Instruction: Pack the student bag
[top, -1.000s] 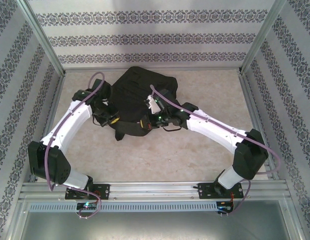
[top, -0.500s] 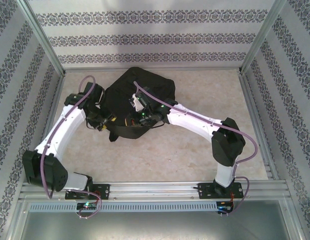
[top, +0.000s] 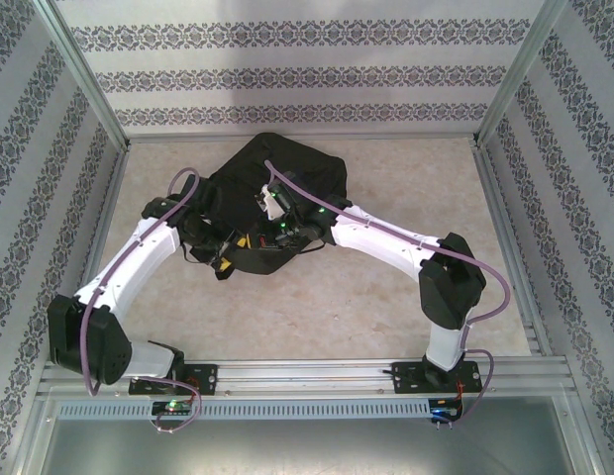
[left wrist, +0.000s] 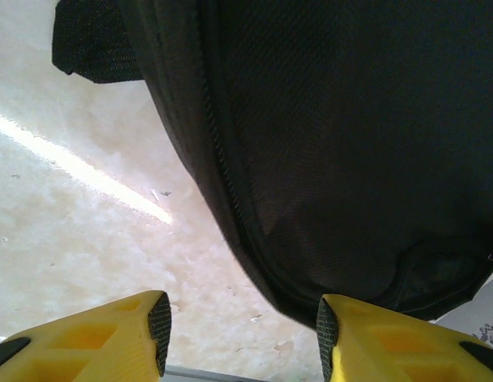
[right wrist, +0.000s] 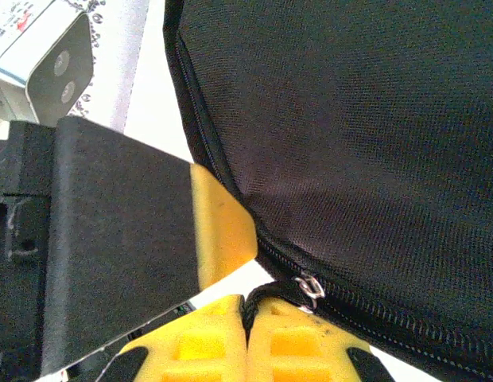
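Observation:
The student bag point(top: 287, 173), a big black fabric backpack, lies on the far middle of the table. My right gripper point(right wrist: 248, 314) is shut on the bag's black zipper pull point(right wrist: 282, 290), just below the zipper line, and a metal ring point(right wrist: 311, 286) joins the pull to the slider. In the top view the right gripper point(top: 250, 237) is at the bag's near left edge. My left gripper point(left wrist: 240, 326) is open, with bare table between its yellow fingers and the bag's rounded edge point(left wrist: 350, 143) just above its right finger. One left fingertip point(right wrist: 223, 227) almost touches the bag beside the right gripper.
The beige stone-look table point(top: 386, 287) is bare to the right of and in front of the bag. Patterned walls and metal frame posts point(top: 87, 84) close in the back and both sides. A black strap end point(left wrist: 91, 44) lies on the table by the bag.
The left gripper has opened and moved a little toward the near side, by the bag's near left edge. The right arm swung left along the bag with the zipper pull, then stayed put.

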{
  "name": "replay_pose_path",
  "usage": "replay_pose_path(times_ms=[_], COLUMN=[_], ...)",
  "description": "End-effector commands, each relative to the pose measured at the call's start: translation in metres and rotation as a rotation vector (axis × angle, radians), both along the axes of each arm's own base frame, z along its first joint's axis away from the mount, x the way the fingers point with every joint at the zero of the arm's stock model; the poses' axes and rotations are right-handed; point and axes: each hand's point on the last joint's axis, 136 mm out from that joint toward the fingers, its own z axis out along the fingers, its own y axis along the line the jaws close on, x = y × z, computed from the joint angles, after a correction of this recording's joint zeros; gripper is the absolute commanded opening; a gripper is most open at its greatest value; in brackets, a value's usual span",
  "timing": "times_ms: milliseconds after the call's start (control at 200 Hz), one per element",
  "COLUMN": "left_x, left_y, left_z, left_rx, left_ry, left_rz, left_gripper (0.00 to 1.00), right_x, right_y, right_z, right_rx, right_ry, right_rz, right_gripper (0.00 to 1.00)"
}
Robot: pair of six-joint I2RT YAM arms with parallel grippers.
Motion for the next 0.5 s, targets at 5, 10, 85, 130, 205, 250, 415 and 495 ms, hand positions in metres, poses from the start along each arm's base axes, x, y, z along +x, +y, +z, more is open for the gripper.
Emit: replay_pose_path(times_ms=[5,10,85,130,205,250,415,495], left_x=[0.007,0.006,0.008,0.008,0.008,0.007,0.003,0.001], left_y=[-0.001,-0.001,-0.002,-0.003,-0.003,-0.002,0.003,0.005], left_z=[-0.006,-0.007,-0.014,-0.018,-0.023,-0.025,-0.031,-0.034], left_rx=[0.006,0.007,0.006,0.004,0.008,0.014,0.046,0.053], left_ry=[-0.002,0.002,0.013,0.021,0.026,0.029,0.037,0.043], left_rz=[0.019,0.02,0.017,0.015,0.014,0.012,0.003,0.001], left_gripper=[0.51,0.51,0.49,0.46,0.37,0.31,0.1,0.05], right_x=[0.007,0.007,0.007,0.006,0.006,0.006,0.006,0.006], right_y=[0.002,0.002,0.002,0.002,0.001,-0.001,-0.014,-0.022], right_z=[0.029,0.029,0.029,0.028,0.026,0.026,0.021,0.018], right_rx=[0.091,0.092,0.097,0.097,0.095,0.092,0.07,0.054], right_ry=[-0.054,-0.054,-0.052,-0.047,-0.044,-0.045,-0.041,-0.037], right_rz=[-0.01,-0.011,-0.011,-0.007,-0.005,-0.006,-0.005,-0.01], right_gripper=[0.0,0.0,0.0,0.0,0.0,0.0,0.0,0.0])
